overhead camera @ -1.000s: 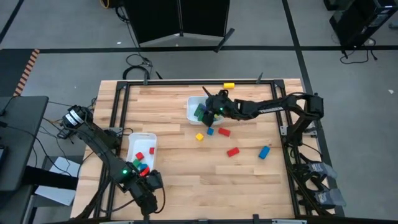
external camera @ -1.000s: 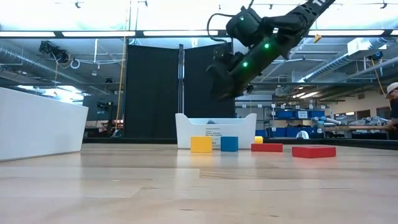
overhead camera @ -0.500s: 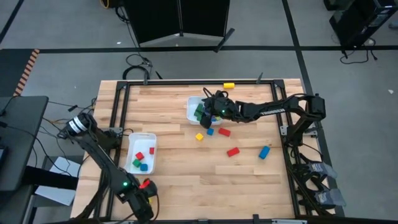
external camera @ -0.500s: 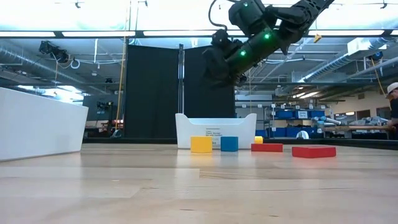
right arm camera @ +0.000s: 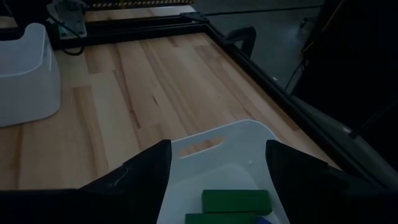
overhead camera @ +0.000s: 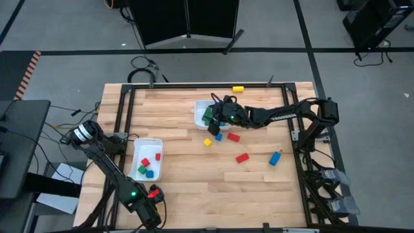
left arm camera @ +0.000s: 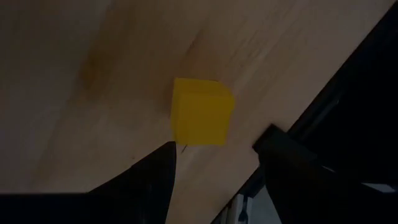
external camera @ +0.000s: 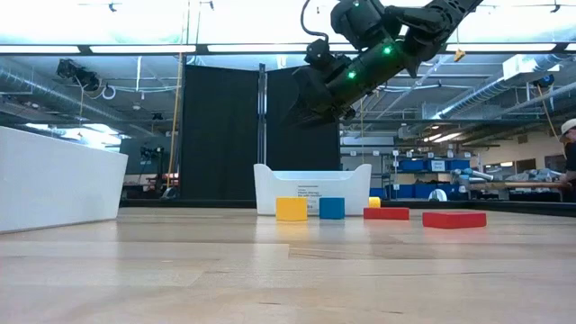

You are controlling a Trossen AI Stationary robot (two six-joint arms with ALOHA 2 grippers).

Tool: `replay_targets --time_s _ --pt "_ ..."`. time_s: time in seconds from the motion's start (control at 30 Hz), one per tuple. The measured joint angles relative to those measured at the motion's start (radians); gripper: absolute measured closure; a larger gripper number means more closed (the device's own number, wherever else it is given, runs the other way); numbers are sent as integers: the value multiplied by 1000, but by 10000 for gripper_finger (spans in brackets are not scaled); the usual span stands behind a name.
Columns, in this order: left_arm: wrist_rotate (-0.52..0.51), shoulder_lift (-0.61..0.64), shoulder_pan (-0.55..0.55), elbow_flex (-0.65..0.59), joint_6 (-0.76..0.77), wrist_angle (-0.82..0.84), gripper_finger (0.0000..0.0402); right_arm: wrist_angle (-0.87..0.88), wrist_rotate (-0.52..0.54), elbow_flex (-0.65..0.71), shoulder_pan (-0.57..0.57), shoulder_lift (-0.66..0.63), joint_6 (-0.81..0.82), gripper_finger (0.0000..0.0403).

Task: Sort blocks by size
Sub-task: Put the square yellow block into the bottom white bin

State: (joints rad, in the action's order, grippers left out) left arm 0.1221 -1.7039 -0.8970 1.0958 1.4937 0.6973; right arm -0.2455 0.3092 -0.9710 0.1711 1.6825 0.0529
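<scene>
Table (overhead camera: 187,188): wooden top; loose blocks lie right of centre, among them a red bar (overhead camera: 242,157) and a blue block (overhead camera: 275,158).
Far tray (overhead camera: 199,111): upper centre, holding green bars (overhead camera: 207,116).
Near tray (overhead camera: 138,150): lower left, holding short cubes.
Right gripper (overhead camera: 218,111): raised over the far tray, fingers spread, empty; it has lifted off the tray, so a long block looks delivered.
Left gripper (overhead camera: 150,206): has swung to the lower-left table edge; fingers apart, gripping nothing, above a yellow cube (left arm camera: 201,112).
</scene>
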Motion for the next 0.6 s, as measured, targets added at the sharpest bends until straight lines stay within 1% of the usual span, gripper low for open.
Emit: replay_targets --time_s 0.17,0.27,0.37,0.4,0.47,0.6 --pt "57 0 0 0 -1 -25 166 0 0 0 0 0 8 133" --pt "144 0 2 0 -20 -24 166 0 0 0 -6 0 24 136" --pt "268 0 17 0 -23 -32 166 0 0 0 -20 0 26 138" --pt "292 0 21 0 -24 -32 166 0 0 0 -23 0 25 138" --pt "295 0 28 0 -23 -20 164 -1 0 0 -29 0 24 138" --pt "238 0 31 0 -25 2 152 -9 0 0 -28 0 22 138"
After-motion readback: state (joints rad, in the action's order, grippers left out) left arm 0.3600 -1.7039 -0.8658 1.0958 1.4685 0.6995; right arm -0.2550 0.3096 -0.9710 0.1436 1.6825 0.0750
